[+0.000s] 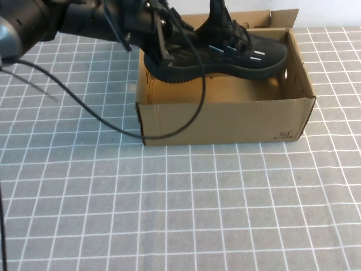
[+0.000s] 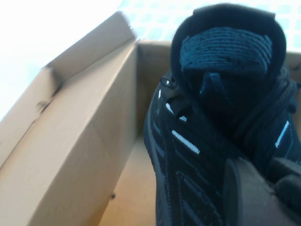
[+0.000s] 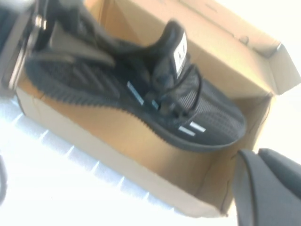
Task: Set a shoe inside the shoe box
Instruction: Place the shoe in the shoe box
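The black knit shoe (image 1: 225, 51) with white dashes hangs lengthwise in the open top of the brown cardboard shoe box (image 1: 225, 121). Its heel is at the box's left end and its toe near the right wall. My left gripper (image 1: 161, 39) reaches in from the upper left and is shut on the shoe's heel end. In the left wrist view the shoe (image 2: 207, 117) fills the frame beside the box wall (image 2: 70, 141), with the left gripper (image 2: 268, 188) pressed on it. My right gripper (image 3: 254, 157) hovers shut and empty beside the box (image 3: 108, 155), looking at the shoe (image 3: 155, 99). It is out of the high view.
A grey cloth with a white grid (image 1: 197, 214) covers the table. A black cable (image 1: 113, 124) droops from the left arm across the box's front left corner. A box flap (image 1: 285, 18) stands up at the back right.
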